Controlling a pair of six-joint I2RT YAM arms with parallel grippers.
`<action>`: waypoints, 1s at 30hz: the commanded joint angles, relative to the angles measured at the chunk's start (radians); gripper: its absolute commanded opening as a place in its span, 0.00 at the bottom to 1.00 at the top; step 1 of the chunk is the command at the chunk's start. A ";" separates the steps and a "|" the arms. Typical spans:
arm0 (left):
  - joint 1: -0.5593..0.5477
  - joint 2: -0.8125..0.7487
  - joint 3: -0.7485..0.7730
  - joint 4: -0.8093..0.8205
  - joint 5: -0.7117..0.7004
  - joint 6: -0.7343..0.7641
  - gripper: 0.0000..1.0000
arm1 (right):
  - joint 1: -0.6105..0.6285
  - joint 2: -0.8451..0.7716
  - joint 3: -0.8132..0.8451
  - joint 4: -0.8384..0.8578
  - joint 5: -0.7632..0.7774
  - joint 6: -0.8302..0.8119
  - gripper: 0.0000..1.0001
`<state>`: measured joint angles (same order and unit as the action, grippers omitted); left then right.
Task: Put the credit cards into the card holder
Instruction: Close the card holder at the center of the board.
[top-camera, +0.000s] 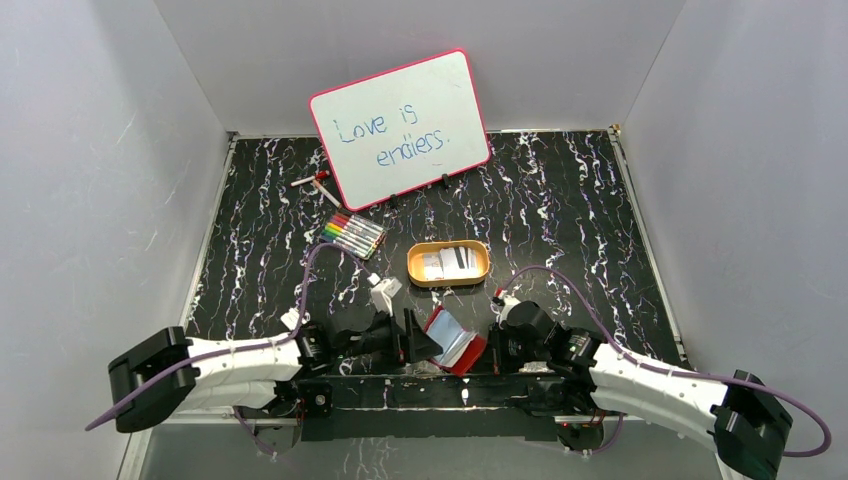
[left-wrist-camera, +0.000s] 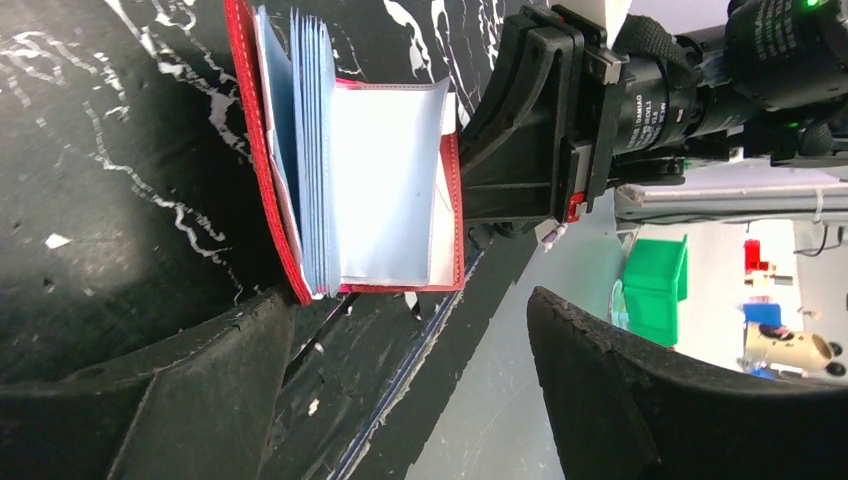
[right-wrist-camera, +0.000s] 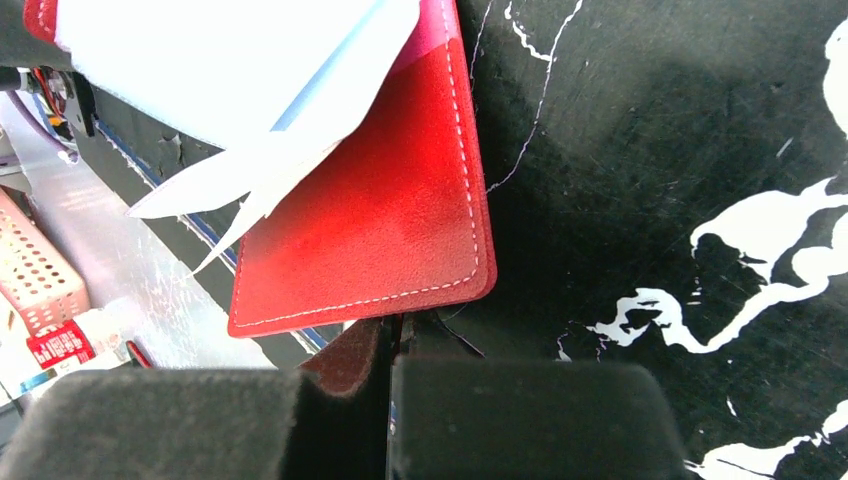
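On the overhead feed I see the black marbled table (top-camera: 580, 220) with the whiteboard (top-camera: 400, 125) propped at the back. The card holder (top-camera: 456, 342) sits at the near edge, directly between my left gripper (top-camera: 420, 338) and right gripper (top-camera: 498, 345). The left jaws stand wide apart, with the holder's lower edge at the mouth of the gap. The right jaws are pressed together on the holder's dark-red tab (right-wrist-camera: 345, 358), a pinch only the right wrist camera shows. Both wrist cameras show the clear sleeves (left-wrist-camera: 385, 185) fanned open. The credit cards (top-camera: 445, 263) lie in the orange tray (top-camera: 412, 262), well apart from both grippers.
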<state>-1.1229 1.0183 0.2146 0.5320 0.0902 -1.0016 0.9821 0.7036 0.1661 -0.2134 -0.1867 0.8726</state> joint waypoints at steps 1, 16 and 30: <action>-0.002 0.088 0.077 0.121 0.084 0.086 0.84 | 0.001 -0.019 -0.004 0.000 0.016 0.012 0.00; -0.029 0.281 0.296 -0.039 0.096 0.336 0.83 | 0.001 -0.079 -0.011 -0.053 0.045 0.023 0.00; -0.029 0.362 0.310 -0.004 0.207 0.391 0.77 | 0.001 -0.178 0.079 -0.178 0.158 0.141 0.00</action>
<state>-1.1477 1.3636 0.5373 0.4564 0.2226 -0.6201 0.9821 0.5503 0.1646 -0.3550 -0.0994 0.9531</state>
